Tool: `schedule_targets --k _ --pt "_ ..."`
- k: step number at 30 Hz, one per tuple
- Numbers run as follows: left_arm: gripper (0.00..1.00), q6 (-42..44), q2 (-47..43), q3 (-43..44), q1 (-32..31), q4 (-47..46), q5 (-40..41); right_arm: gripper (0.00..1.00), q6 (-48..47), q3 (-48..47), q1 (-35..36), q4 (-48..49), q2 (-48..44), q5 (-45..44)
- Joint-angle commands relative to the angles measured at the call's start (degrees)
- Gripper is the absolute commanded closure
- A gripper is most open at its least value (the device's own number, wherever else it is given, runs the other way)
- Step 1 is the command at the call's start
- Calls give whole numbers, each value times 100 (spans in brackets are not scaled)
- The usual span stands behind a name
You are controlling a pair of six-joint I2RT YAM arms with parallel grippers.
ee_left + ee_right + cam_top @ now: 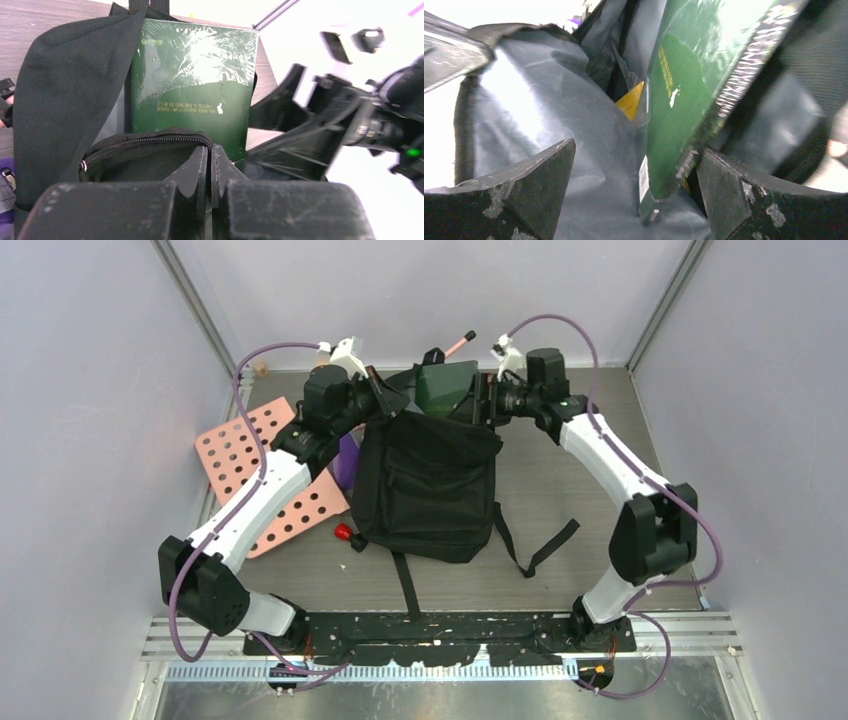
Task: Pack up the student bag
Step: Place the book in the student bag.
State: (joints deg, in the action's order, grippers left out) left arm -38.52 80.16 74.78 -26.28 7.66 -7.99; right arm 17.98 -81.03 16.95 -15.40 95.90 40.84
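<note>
The student bag (430,485), a big black backpack, lies in the middle of the table with its open mouth at the far end. A dark green shrink-wrapped book (445,387) stands partly inside the mouth. My left gripper (385,400) is shut on the bag's zippered rim (150,140); the jaws (211,152) pinch the fabric, and the book (192,85) stands just behind. My right gripper (490,400) is at the mouth's right side. In the right wrist view it (636,150) is open inside the grey lining (549,100), with the book's lower corner (674,150) close to its right finger.
A pink pegboard (265,475) lies left of the bag, under my left arm. A purple object (347,460) and a small red object (343,532) sit by the bag's left edge. A pink pencil (460,342) lies behind the book. Something yellow (631,100) shows inside the bag.
</note>
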Motion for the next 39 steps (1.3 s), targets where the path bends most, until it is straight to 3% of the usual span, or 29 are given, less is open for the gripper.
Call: schedule_targets --k 1,6,11,18,21,25,27,31,36,39 --pt "100 151 -34 388 168 -435 31 4 -302 -370 -132 -272 -1010 -1197" --pt "100 307 67 464 270 -369 594 1 -184 273 -350 -86 -1938 -2334" --pt "100 458 250 532 378 -569 1425 0 -48 1332 -464 416 -2721 -1540" --pt "100 568 575 791 446 -712 1498 0 214 2669 -460 1647 -2975 -769" --pt "100 801 770 896 455 -809 1013 0 158 2869 -457 1953 -2815 -872" --pt "100 1339 942 782 449 -930 -362 2 303 2739 -475 2182 -2739 -1761" --pt "100 1498 871 506 449 -902 -503 4 318 2512 -509 2112 -2666 -2039" --pt "100 1948 526 -278 449 -945 -470 7 325 1901 -653 2011 -2307 -1750" --pt "100 2314 303 -763 378 -865 -1482 14 371 903 -666 1924 -1199 -1528" --pt "100 2449 182 -1028 213 -865 -1492 17 434 515 -667 2225 -589 -1247"
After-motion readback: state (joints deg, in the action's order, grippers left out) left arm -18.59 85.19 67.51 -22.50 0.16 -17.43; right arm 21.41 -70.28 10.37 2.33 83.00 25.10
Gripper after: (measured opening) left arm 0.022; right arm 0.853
